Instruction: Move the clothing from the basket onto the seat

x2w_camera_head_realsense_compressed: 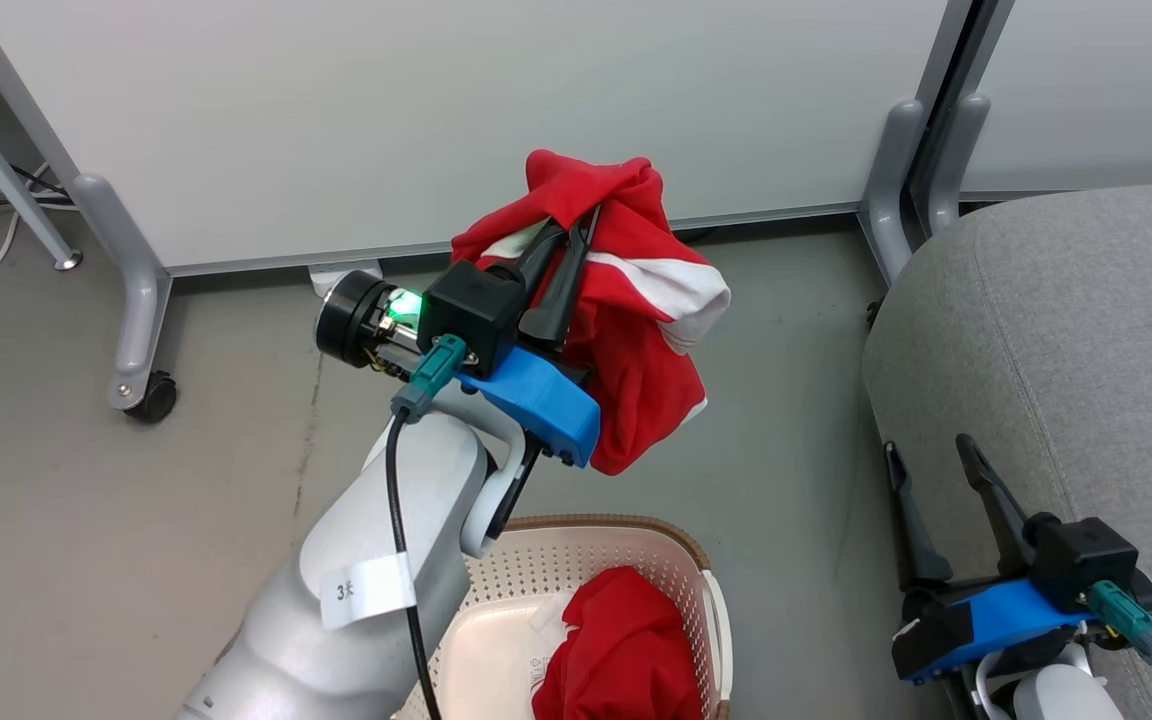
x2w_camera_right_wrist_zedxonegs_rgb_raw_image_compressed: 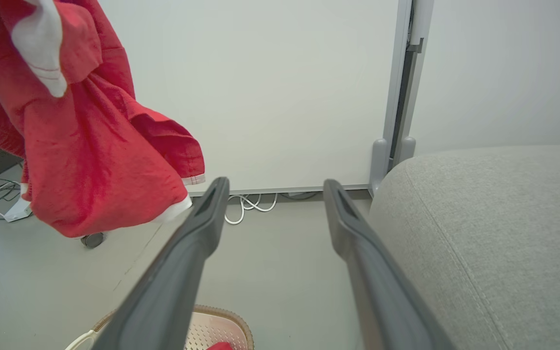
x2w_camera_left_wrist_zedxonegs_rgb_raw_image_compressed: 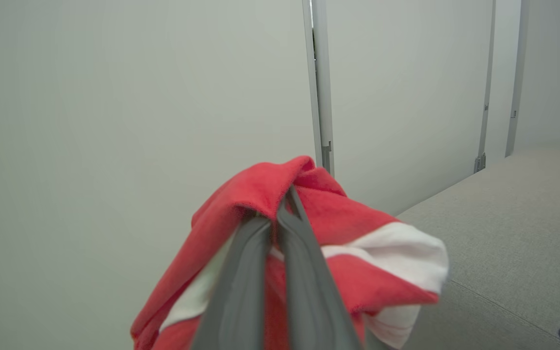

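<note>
One red garment (x2w_camera_head_realsense_compressed: 641,400) within left tool (x2w_camera_head_realsense_compressed: 576,223); basket (x2w_camera_head_realsense_compressed: 586,560) below

Two red garments in all: the first garment (x2w_camera_head_realsense_compressed: 641,340) pinched in the left pincer (x2w_camera_head_realsense_compressed: 576,222), the second garment (x2w_camera_head_realsense_compressed: 621,640) below that pincer, inside the single basket (x2w_camera_head_realsense_compressed: 586,548). One grey seat (x2w_camera_head_realsense_compressed: 1086,330) lies beside the right pincer (x2w_camera_head_realsense_compressed: 929,447). Two pincers.
</note>
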Tool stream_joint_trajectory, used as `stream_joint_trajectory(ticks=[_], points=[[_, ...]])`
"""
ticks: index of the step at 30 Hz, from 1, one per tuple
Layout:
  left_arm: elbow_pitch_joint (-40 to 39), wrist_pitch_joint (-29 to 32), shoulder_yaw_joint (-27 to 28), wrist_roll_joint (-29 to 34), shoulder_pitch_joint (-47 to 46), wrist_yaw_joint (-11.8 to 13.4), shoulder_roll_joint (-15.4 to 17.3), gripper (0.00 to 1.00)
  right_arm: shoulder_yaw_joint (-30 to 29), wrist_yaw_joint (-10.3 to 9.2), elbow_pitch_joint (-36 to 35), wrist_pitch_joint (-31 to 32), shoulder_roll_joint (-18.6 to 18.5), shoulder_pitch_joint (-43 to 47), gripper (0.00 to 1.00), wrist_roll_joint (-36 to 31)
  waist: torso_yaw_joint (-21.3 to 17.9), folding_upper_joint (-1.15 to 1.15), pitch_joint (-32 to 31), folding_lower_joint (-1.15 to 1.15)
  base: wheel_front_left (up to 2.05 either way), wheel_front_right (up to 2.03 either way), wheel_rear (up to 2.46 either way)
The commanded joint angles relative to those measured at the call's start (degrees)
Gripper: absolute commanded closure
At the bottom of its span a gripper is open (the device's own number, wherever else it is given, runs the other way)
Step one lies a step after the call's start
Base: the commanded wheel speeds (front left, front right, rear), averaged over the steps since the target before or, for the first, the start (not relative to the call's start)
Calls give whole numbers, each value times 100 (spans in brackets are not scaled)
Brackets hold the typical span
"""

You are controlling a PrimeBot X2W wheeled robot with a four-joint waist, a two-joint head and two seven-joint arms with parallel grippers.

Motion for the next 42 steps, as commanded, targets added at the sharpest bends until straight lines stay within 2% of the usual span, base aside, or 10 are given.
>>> stream_joint_trajectory(ticks=[1, 11, 28, 42], points=[[-35, -14, 3, 5, 58, 30, 24, 100, 27, 1, -19, -22, -24, 60, 0, -18, 1, 0, -1, 1, 0, 0, 0], [-141, 23, -34, -37, 75, 81, 99, 100, 427, 1, -129, -22, -26, -231, 0, -363, 21, 0, 59, 1, 0, 0, 0], [-161, 23, -148, -85, -8, 132, 95, 100, 1826, 1, -225, -22, -562, -1110, 0, -464, 73, 0, 159, 1, 0, 0, 0], [-158, 3, -322, -104, -107, 135, 42, 100, 2326, 1, 136, -22, -790, -2051, 0, -580, 182, 0, 256, 1, 0, 0, 0]])
